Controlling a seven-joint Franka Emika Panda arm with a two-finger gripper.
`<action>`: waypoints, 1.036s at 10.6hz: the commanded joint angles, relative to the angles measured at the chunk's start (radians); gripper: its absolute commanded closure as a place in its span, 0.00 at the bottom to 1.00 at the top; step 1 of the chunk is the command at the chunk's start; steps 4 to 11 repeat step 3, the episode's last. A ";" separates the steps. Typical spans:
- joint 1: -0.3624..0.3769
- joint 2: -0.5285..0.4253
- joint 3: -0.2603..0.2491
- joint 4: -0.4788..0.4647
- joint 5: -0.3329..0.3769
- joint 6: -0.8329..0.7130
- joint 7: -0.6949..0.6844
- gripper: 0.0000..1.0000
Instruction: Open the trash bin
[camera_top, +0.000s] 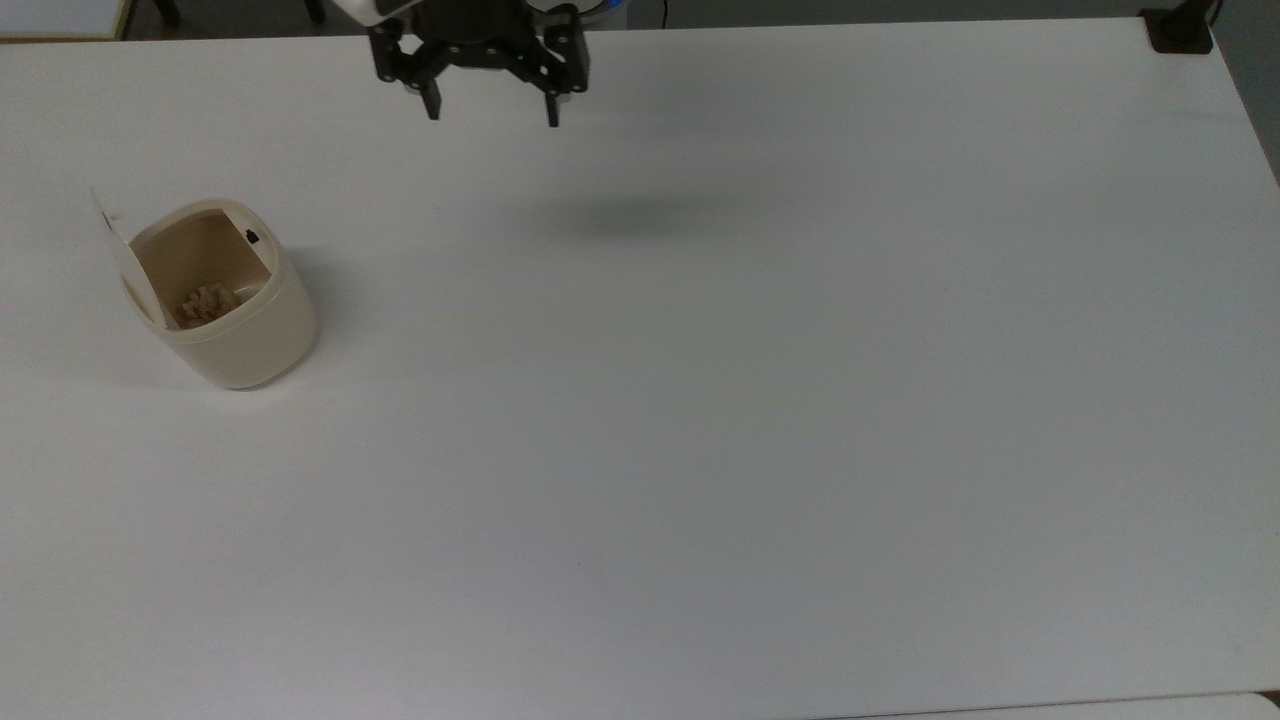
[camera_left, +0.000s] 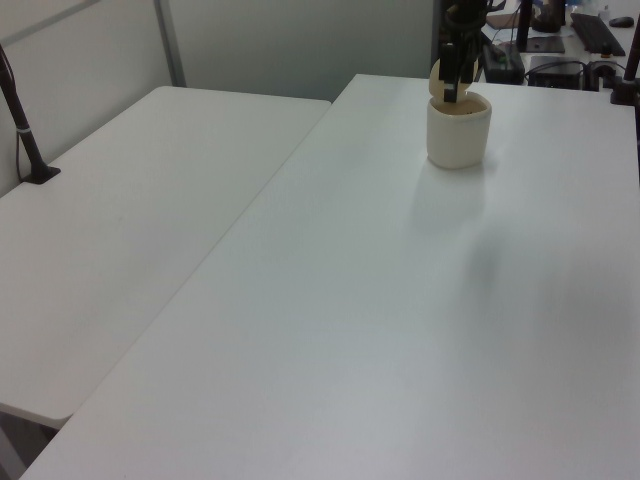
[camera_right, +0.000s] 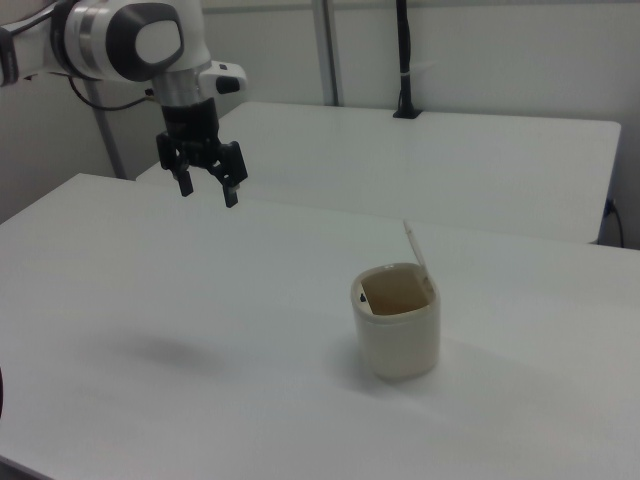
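Showing cream-beige on the trash bin (camera_top: 245, 335), body and raised lid (camera_right: 417, 245) alike; small black button (camera_top: 251, 237) at rim, tan crumpled wad (camera_top: 205, 301) inside. Reading plain white across the surface (camera_top: 760, 420). Showing black on the tool (camera_top: 491, 111), white-and-grey on the arm (camera_right: 120, 38) above it.
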 joint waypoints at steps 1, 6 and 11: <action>0.000 -0.023 0.002 -0.017 0.000 -0.019 -0.035 0.00; -0.003 -0.039 -0.003 -0.018 0.000 -0.020 -0.032 0.00; -0.003 -0.039 -0.003 -0.018 0.000 -0.020 -0.032 0.00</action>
